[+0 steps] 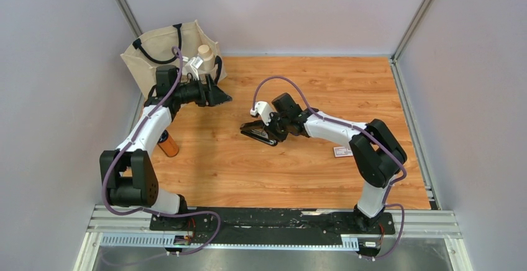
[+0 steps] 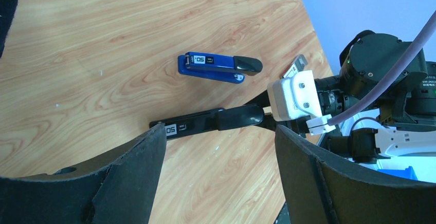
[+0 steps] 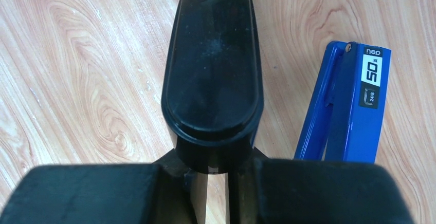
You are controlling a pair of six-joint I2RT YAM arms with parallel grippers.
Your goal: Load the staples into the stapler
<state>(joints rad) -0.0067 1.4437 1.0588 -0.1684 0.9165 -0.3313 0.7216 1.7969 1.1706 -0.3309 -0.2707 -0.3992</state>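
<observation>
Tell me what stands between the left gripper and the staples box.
The right gripper, shut on the black stapler, and its forearm lie across the straight line from the left gripper to the staples box.

staple box (image 1: 343, 152) print unreadable, btl (image 1: 168, 145) part hidden

Wooden table (image 1: 298, 178) holds a canvas bag (image 1: 155, 56), orange cylinder (image 1: 168, 145), blue stapler (image 2: 216, 66) and staples box (image 1: 342, 152)

Blue stapler (image 3: 355, 111), seemingly near black stapler (image 3: 211, 64)
</observation>
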